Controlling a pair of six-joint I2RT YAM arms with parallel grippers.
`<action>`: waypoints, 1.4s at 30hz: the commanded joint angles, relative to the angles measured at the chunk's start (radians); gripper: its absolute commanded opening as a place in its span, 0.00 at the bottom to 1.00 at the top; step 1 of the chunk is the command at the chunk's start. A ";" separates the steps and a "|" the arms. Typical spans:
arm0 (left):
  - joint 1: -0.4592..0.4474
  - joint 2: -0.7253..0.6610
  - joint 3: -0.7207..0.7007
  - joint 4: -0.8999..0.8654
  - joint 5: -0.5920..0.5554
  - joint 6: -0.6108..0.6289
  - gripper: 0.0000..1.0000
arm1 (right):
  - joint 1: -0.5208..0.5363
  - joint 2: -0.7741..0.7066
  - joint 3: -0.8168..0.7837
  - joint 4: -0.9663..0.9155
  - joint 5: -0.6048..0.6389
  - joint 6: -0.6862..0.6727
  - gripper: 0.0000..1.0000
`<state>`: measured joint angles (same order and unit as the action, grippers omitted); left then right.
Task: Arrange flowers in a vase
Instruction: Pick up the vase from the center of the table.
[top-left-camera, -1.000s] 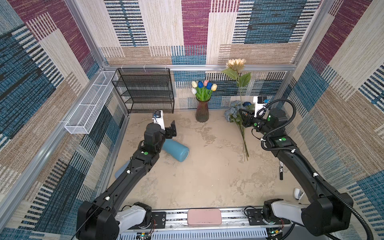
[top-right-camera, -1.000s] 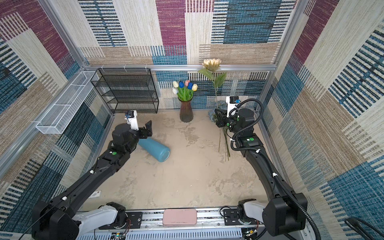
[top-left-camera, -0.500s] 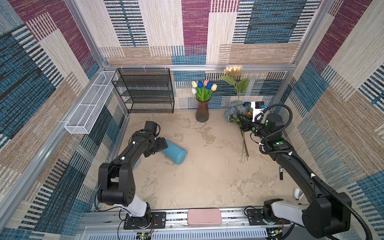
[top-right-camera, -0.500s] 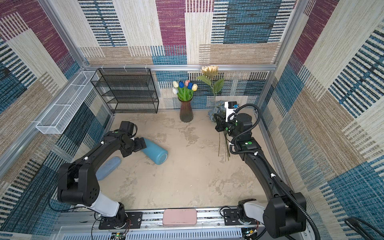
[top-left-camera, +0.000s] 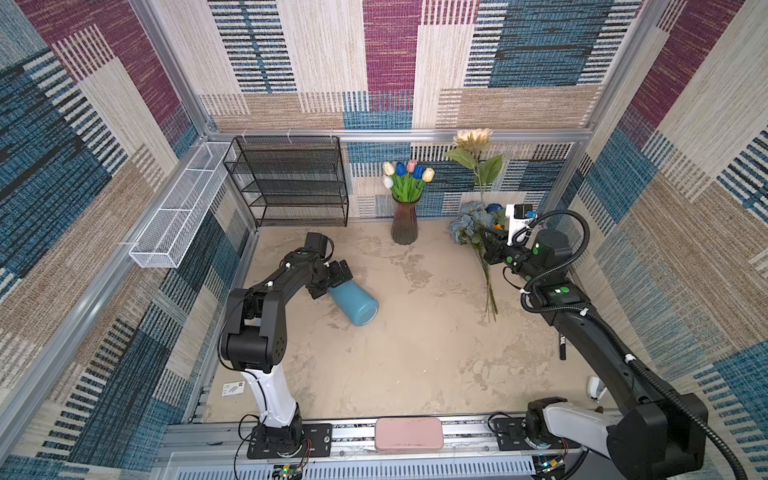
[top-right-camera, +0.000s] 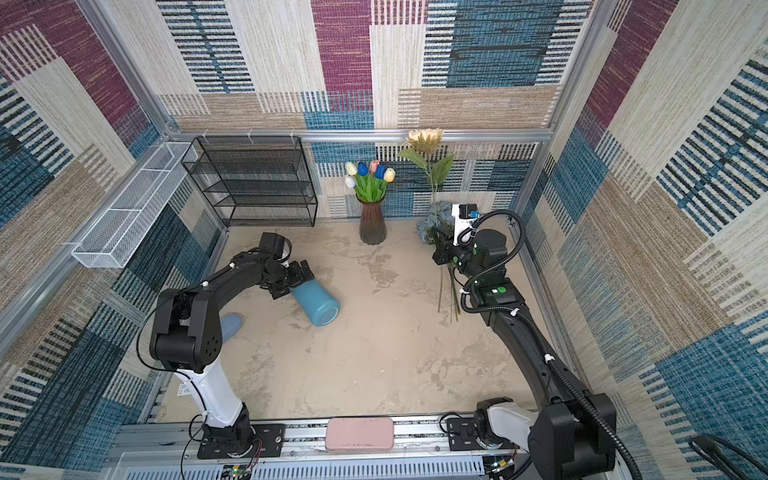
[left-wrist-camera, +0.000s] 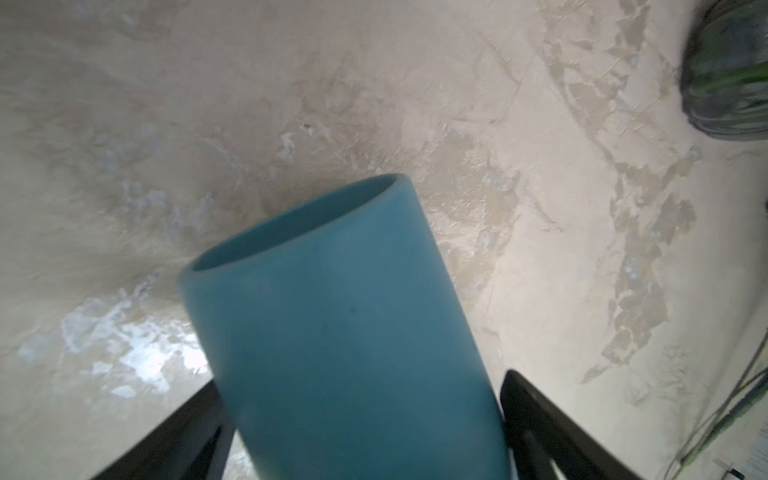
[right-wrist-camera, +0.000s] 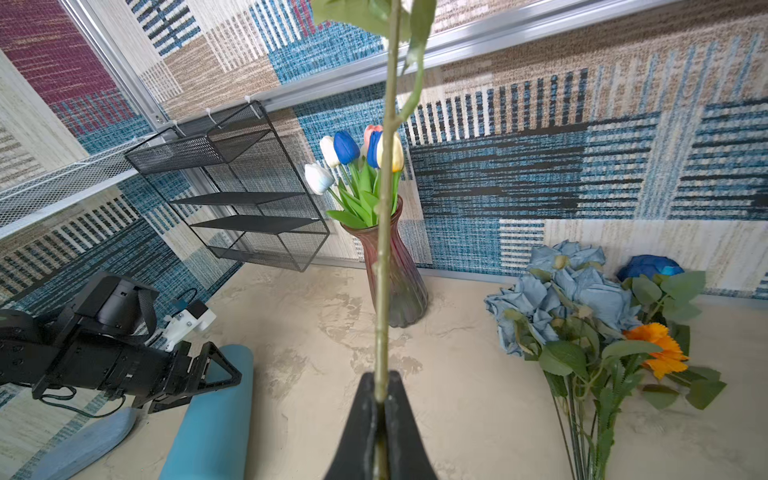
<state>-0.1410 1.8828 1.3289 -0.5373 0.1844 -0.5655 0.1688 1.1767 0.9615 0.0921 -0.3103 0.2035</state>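
Pinching the sunflower (top-left-camera: 473, 139) low on its green stalk with the right gripper (right-wrist-camera: 381, 386), jaws closed tight on it. Holding it near upright, right of centre in both top views, with the cream head high against the back wall and above the rail.

Straddling the mouth end of the teal vase (top-left-camera: 355, 303) with the left gripper (top-left-camera: 332, 282), jaws spread wide and one finger on each side of the body. Cannot tell whether either finger touches it. Lying on its side on the table (top-left-camera: 415, 353), left of centre in both top views, with its mouth turned toward the upper left.

Standing upright at top centre, close to the back wall: the glass vase (top-left-camera: 404, 224), with the tulips (top-left-camera: 407, 176) in it, white, blue, pink and yellow.

Lying on the table to the right of the glass vase, near the back wall: the pale roses (right-wrist-camera: 569, 291), the blue rose (right-wrist-camera: 648, 266) and the orange bloom (right-wrist-camera: 660, 347). Stems pointing toward the lower edge of the frame, passing just beside the right gripper in a top view.

Standing at upper left against the back wall: the black rack (top-left-camera: 291, 183).
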 joint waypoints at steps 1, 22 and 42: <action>-0.009 0.044 0.021 -0.117 -0.010 0.002 0.97 | 0.000 -0.006 -0.007 0.057 0.014 -0.009 0.00; -0.046 -0.116 -0.012 0.009 -0.050 0.068 0.20 | 0.000 -0.037 -0.005 0.054 0.051 -0.029 0.00; -0.545 -0.488 -0.473 1.191 -0.141 0.597 0.00 | -0.001 -0.132 -0.055 0.137 0.056 -0.075 0.00</action>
<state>-0.6510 1.3861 0.9154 0.2100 0.0380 -0.0895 0.1684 1.0622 0.9195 0.1593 -0.2333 0.1406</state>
